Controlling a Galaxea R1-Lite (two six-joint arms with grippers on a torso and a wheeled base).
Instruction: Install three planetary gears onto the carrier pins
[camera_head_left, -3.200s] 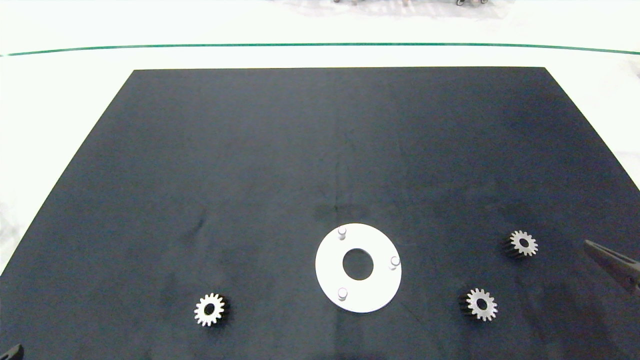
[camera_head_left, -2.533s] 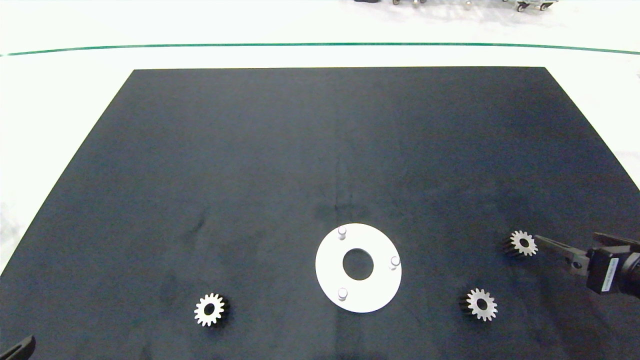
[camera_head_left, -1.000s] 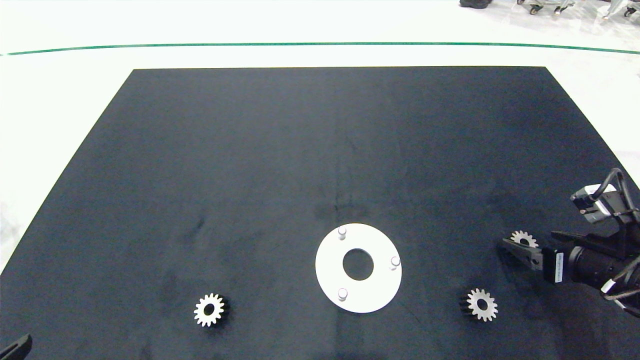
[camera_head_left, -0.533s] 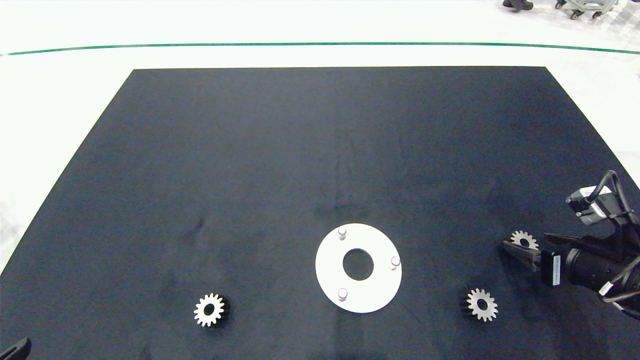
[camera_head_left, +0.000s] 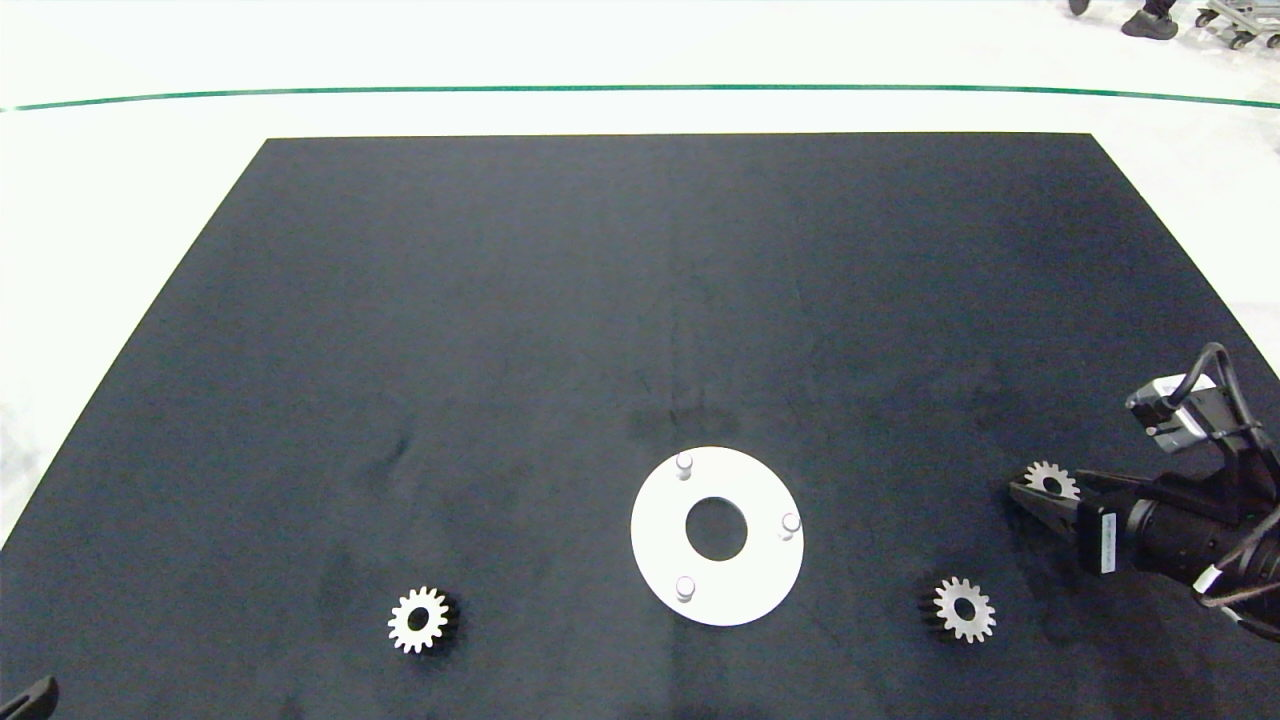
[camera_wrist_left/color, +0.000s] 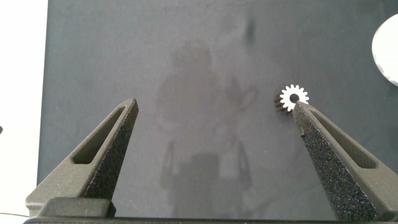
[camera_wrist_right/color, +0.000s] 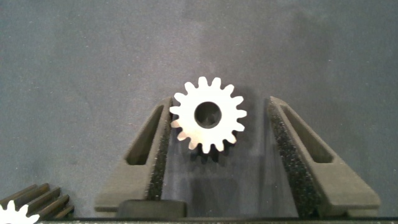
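Note:
Three pale carrier pins (camera_head_left: 684, 463) (camera_head_left: 790, 522) (camera_head_left: 685, 586) stand bare on the white ring disc (camera_head_left: 745, 592). One planetary gear (camera_head_left: 1048, 479) (camera_wrist_right/color: 208, 121) lies flat at the far right. My right gripper (camera_head_left: 1040, 488) (camera_wrist_right/color: 219, 106) is low over the mat and open, one finger on each side of that gear: one pad sits close against the teeth, the other stands off with a gap. A second gear (camera_head_left: 964, 608) (camera_wrist_right/color: 17, 211) lies nearer the front. The third gear (camera_head_left: 418, 619) (camera_wrist_left/color: 292, 98) lies front left. My left gripper (camera_wrist_left/color: 214, 104) (camera_head_left: 30, 700) hangs open at the front left corner.
A black mat (camera_head_left: 600, 300) covers the table, with a white floor and a green line (camera_head_left: 400, 92) beyond it. A person's shoes (camera_head_left: 1140, 22) show at the far right edge. The disc's rim (camera_wrist_left/color: 388, 40) peeks into the left wrist view.
My right arm came in from the right edge and set its open fingers around the far right gear; in the last second it shifted only slightly. Gears and disc have not moved.

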